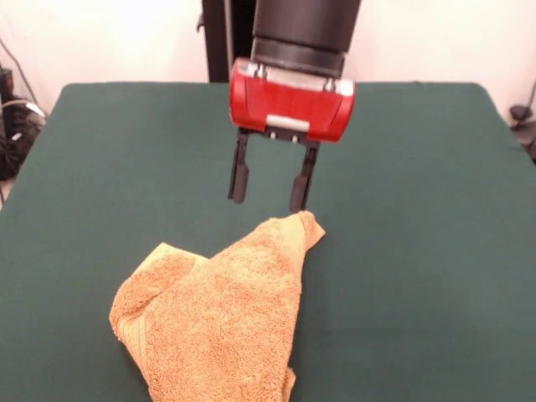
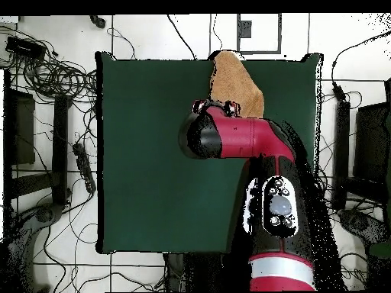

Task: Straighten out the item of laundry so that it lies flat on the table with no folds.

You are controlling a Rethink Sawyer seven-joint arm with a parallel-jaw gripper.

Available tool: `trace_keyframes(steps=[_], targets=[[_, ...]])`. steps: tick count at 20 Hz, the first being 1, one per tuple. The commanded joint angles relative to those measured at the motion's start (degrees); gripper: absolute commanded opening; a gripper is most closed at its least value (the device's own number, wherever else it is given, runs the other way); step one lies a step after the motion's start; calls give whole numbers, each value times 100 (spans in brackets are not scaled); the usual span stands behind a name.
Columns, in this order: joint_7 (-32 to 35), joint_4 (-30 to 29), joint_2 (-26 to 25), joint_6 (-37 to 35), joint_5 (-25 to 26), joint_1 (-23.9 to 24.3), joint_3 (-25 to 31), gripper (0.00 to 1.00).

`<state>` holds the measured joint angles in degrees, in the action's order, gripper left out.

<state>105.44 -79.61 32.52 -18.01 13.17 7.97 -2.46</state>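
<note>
Green cloth worktop (image 1: 419, 167) in a white-walled room; cables run over the floor on both sides in the overhead view.

Towel (image 1: 222, 314) lies bunched near the worktop edge furthest from the robot's base, part of it over that edge in the overhead view (image 2: 235, 84). Not flat: 1 corner is drawn up into a peak, and a fold with the hemmed border rolled under sits on the side left in the front view.

Hand (image 1: 270, 188) hangs directly above the peaked corner, its 2 fingers (image 1: 239, 177) apart and empty. Both fingertips are well above the towel, touching nothing.

Step in hand, by my reading: taking hold of that corner, with no grasp made so far. Task is at an early stage.

Next move calls for lowering so the fingers straddle the peak, closing on a single layer, then drawing it away from the bunched mass to open the fold. Risk: pinching 2 layers, or dragging the whole towel.
</note>
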Motion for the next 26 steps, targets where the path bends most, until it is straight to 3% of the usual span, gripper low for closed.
trace_keyframes(steps=[1,15,26], targets=[[1113,-746,-658,238,-241,-77,334,100],[1463,-791,-1022,288,-467,-387,-12,100],[1578,-1073,-1265,576,-827,-440,66,100]])
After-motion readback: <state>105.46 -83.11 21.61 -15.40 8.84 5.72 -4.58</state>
